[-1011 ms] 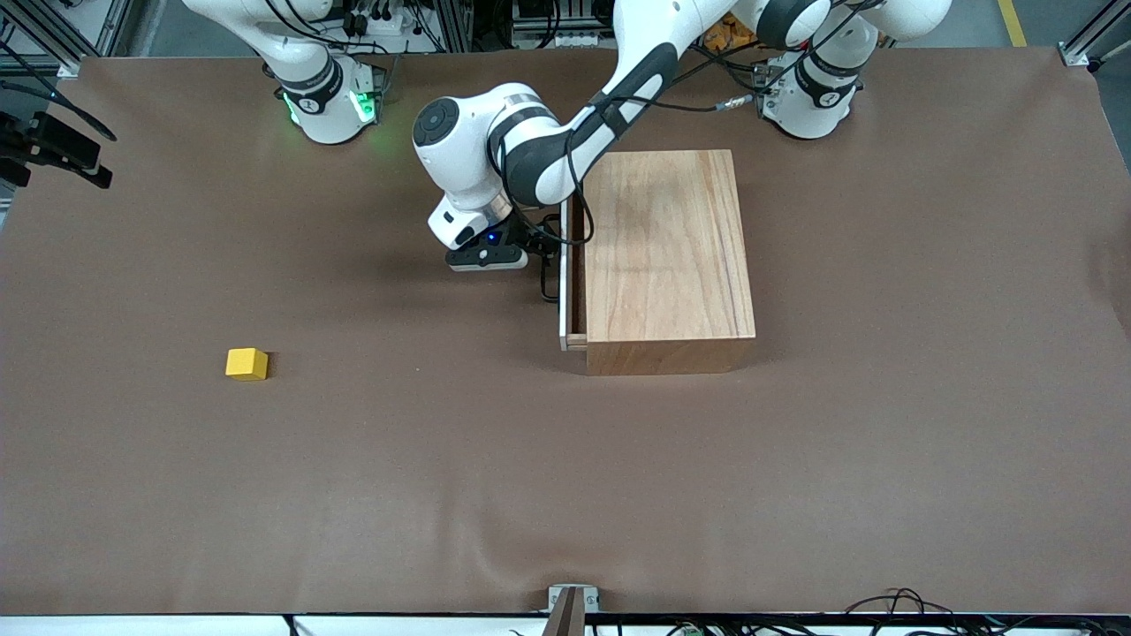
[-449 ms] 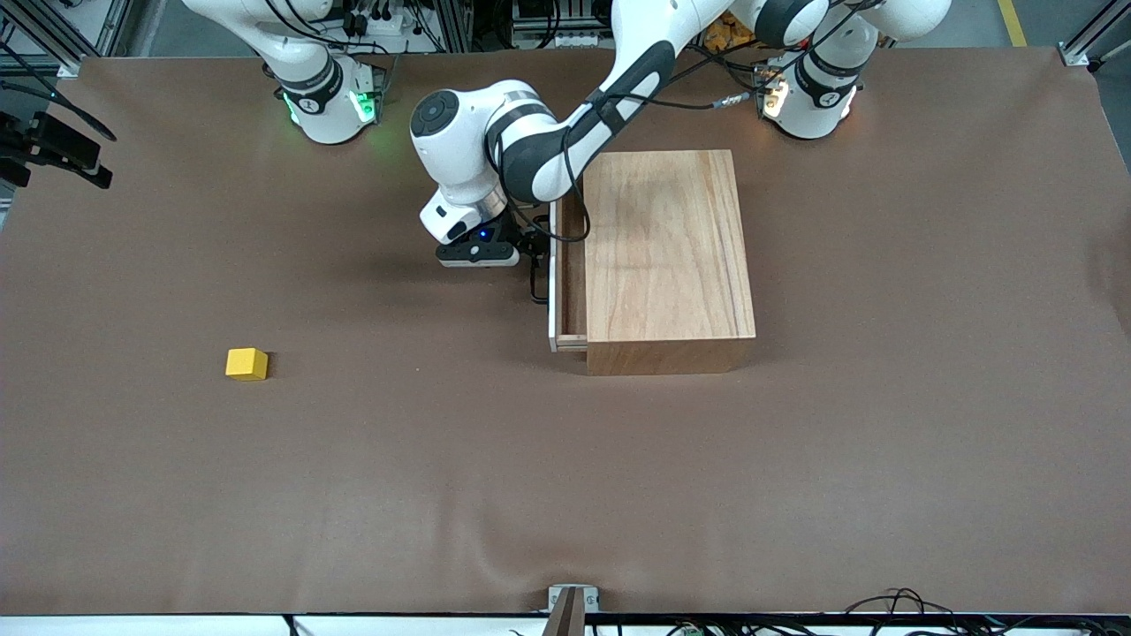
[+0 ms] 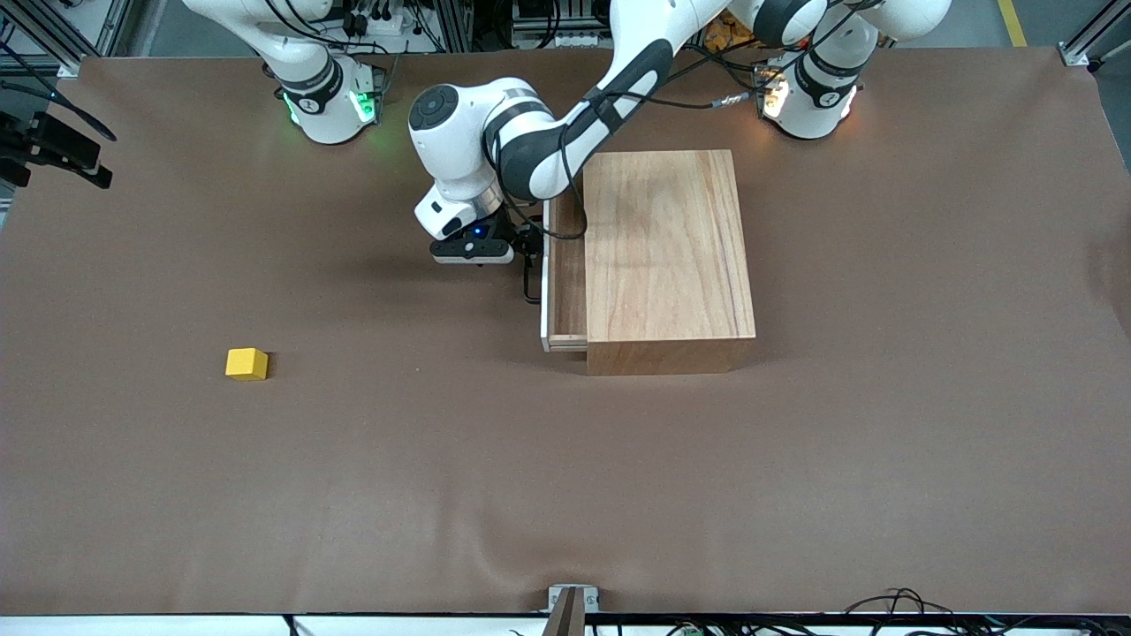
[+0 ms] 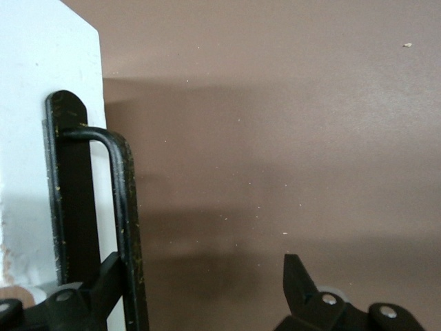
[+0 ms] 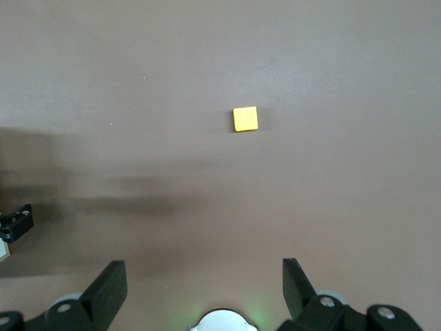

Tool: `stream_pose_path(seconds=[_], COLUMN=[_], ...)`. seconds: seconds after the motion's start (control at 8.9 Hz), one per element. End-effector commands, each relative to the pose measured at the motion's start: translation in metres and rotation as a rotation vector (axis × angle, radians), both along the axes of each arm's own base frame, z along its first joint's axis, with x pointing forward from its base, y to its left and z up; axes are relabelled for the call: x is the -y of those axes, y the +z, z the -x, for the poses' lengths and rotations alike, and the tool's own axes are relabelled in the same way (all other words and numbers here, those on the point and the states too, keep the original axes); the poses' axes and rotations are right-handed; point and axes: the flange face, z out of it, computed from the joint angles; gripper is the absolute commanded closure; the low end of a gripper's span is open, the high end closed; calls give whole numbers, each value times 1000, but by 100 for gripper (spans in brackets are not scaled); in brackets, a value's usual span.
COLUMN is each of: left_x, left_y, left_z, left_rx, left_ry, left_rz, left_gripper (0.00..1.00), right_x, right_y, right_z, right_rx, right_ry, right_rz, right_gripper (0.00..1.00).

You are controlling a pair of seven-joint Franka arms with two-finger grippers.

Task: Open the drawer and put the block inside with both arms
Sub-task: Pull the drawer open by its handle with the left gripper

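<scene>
The drawer stands partly pulled out of the wooden box, its white front panel facing the right arm's end of the table. My left gripper is at the thin black wire handle. It is open, with one finger hooked between the wire and the panel. The yellow block lies alone on the table toward the right arm's end, nearer to the front camera than the box. My right gripper hangs open and empty high above its own base, with the block in its view.
Brown cloth covers the table. The right arm's base and the left arm's base stand along the back edge. My right gripper juts in at the right arm's end, and a clamp sits at the front edge.
The drawer has slid farther out of the box toward the right arm's end, and my left gripper has moved with the handle. Block and right arm have not moved.
</scene>
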Motion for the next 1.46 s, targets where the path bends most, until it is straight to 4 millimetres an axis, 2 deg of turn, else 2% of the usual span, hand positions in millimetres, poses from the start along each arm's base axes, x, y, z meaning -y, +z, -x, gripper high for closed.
stream_pose_path(seconds=[0.0,0.67,0.9,1.35], left_x=[9,16,24,29], left_y=[4,7,10,12], left_z=[3,5,16,19], left_rx=[12,27,39,50], left_ry=[14,29,41,61], left_rz=[34,86,106,132], left_gripper=[0,0,0,0], right_x=[1,1,1,2], right_y=[3,3,3,3], right_z=[-2,-2,-2,-2], right_rx=[0,1,0,3], right_ry=[-13,-13,-12,-15], right_rz=[-9,-9,-9,-9], right_gripper=[0,0,0,0])
